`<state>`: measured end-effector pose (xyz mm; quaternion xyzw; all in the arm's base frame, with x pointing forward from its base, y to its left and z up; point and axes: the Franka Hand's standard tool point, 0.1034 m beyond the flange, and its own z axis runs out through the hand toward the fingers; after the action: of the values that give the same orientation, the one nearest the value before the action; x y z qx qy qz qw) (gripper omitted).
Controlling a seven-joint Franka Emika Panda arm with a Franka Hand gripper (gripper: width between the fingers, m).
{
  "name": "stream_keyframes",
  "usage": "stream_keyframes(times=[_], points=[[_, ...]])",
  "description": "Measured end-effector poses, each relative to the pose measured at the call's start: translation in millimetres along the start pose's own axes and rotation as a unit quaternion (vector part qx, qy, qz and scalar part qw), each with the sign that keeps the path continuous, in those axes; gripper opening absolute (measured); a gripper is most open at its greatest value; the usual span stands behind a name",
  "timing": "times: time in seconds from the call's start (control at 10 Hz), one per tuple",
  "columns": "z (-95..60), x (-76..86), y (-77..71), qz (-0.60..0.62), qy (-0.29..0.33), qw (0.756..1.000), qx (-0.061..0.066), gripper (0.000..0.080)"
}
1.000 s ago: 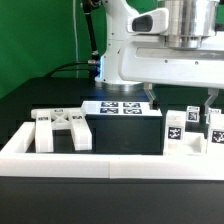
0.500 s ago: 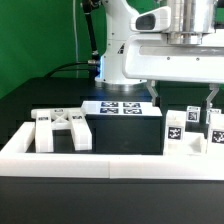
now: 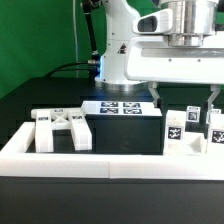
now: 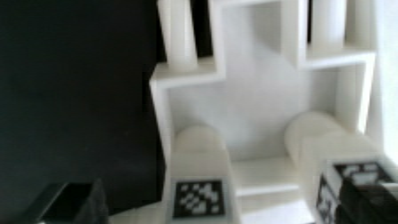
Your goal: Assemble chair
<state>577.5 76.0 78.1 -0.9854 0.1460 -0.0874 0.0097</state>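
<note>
The chair lies in loose white pieces inside the walled area. An X-braced panel [image 3: 60, 128] lies at the exterior view's left. Tagged blocky pieces [image 3: 175, 130] [image 3: 213, 132] stand at the right. My gripper [image 3: 182, 99] hangs open just above those right-hand pieces, one finger [image 3: 153, 96] on each side. In the wrist view a notched white piece [image 4: 249, 110] with two rounded posts and square tags [image 4: 199, 195] takes up the middle and right of the frame. It sits under my gripper [image 4: 217, 205], whose dark fingertips [image 4: 71, 203] show at the picture's edge. Nothing is held.
The marker board [image 3: 122, 108] lies on the black table behind the parts. A long low white border wall [image 3: 110, 162] runs along the front and up the left side. The white robot body [image 3: 125, 50] stands behind.
</note>
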Motion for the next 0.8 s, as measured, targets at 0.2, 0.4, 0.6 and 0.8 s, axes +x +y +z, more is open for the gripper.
stream_keyframes(times=[0.2,0.4,0.6,0.8], points=[[13.4,-8.1,4.2,-0.012,0.012,1.0,-0.001,0.0649],[24.3,-10.4,8.4,-0.016,0.015,1.0,-0.004,0.0649],[37.4,-15.0,13.9,-0.02,0.014,1.0,-0.009,0.0649],[46.0,-20.0,14.5,-0.023,0.013,1.0,-0.012,0.0649]])
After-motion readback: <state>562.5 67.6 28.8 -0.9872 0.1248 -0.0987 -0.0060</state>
